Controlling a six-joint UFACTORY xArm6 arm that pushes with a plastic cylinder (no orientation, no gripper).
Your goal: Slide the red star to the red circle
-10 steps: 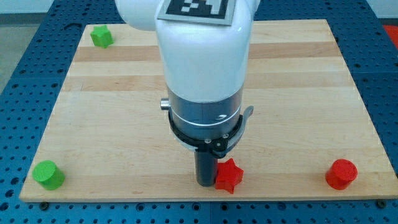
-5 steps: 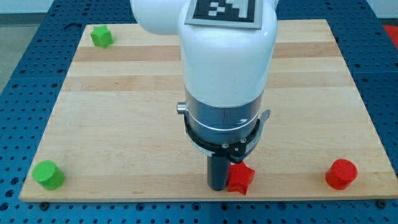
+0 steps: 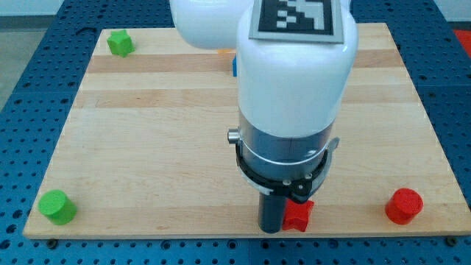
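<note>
Robotics lab setup. Evidence: blue perforated mounting plate [image 3: 29, 88] with regular hole grid under light wooden desk [image 3: 147, 147]; white industrial robot arm [image 3: 294, 81] carrying black-and-white fiducial marker [image 3: 296, 16]; small coloured plastic test blocks, e.g. green cylinder [image 3: 57, 207], spread on bare board.

You saw a glossy white arm [image 3: 294, 73] bearing a black-and-white square marker [image 3: 296, 16], a grey metal collar, a black clamp ring, and a dark rod ending in my tip [image 3: 271, 229].
</note>
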